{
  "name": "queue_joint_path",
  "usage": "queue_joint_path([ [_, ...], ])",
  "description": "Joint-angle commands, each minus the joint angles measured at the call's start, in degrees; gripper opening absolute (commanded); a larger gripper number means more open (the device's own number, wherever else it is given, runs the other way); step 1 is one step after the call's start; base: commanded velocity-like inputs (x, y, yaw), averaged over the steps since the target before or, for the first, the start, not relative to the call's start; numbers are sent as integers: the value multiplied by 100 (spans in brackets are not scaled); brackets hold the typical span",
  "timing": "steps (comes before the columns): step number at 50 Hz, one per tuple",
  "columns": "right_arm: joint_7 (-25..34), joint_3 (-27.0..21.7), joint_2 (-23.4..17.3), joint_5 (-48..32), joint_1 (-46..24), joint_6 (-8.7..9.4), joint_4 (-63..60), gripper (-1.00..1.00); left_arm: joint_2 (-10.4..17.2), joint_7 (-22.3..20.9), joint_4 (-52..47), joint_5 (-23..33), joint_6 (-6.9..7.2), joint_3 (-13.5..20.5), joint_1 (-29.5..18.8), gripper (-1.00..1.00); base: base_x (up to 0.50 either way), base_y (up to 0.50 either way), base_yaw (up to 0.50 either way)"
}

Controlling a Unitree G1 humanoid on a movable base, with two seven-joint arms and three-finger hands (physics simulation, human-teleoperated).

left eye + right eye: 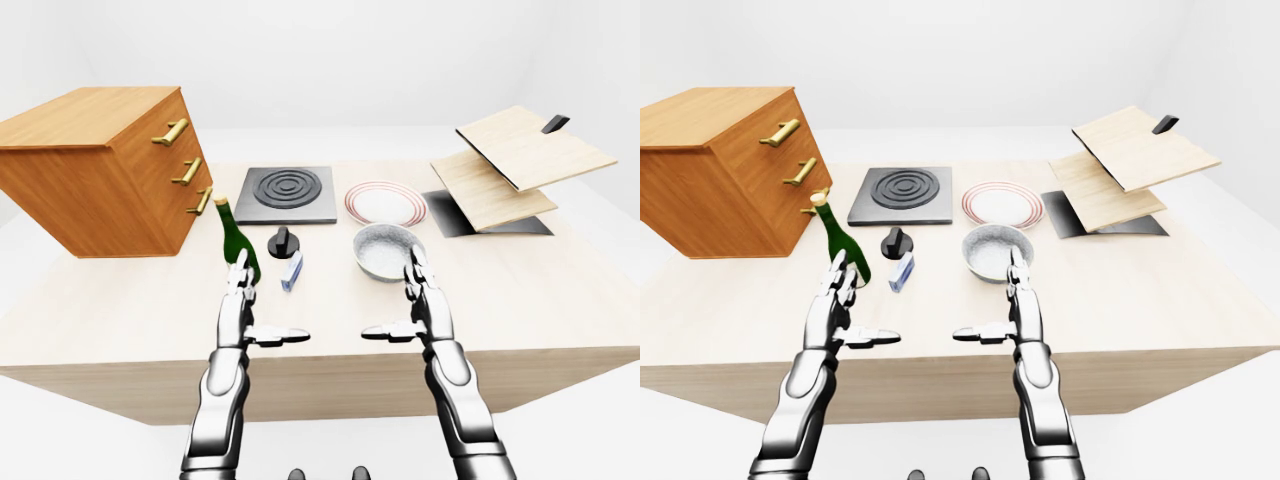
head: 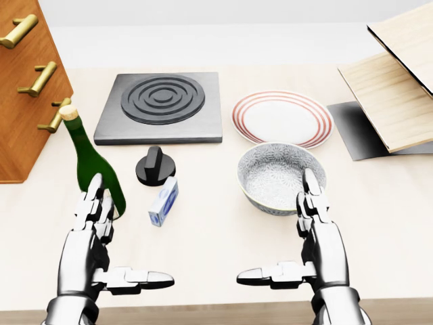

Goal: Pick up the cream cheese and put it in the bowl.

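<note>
Partly hidden: bottle [image 2: 91, 166] base behind left hand [image 2: 91, 250]; both hands' fingers apart, cream cheese [image 2: 164, 201] label seemingly unreadable.

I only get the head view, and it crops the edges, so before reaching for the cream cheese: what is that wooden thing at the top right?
Observer: Two tilted wooden boards stacked over a dark mat. The upper one has a black handle at its end.
Operator: And the brown block on the left?
Observer: A wooden drawer cabinet, box-shaped with a flat top, standing taller than the bottle.
</note>
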Motion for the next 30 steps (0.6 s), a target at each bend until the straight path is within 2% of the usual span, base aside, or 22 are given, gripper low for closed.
queue_joint_path([
  [1,116,-7,-34,-131,120,-140,-68,100,41,-172,-154,-67,-50,87,141,100,0,0,0],
  [6,87,14,-20,-203,208,-149,-229,100,34,-147,-160,-46,-89,85,154,100,0,0,0],
  [11,50,63,-4,-293,248,-136,-260,100,39,-130,-170,-99,-71,124,140,100,0,0,0],
  [19,12,93,6,-353,309,-5,-415,100,48,-112,-214,-56,-73,122,161,100,0,0,0],
  [25,-8,76,0,-366,292,-12,-353,100,41,-120,-294,-45,-45,106,212,100,0,-26,0],
  [30,14,90,-4,-377,299,-7,-358,100,29,-128,-263,-24,-78,79,223,100,0,-28,0],
])
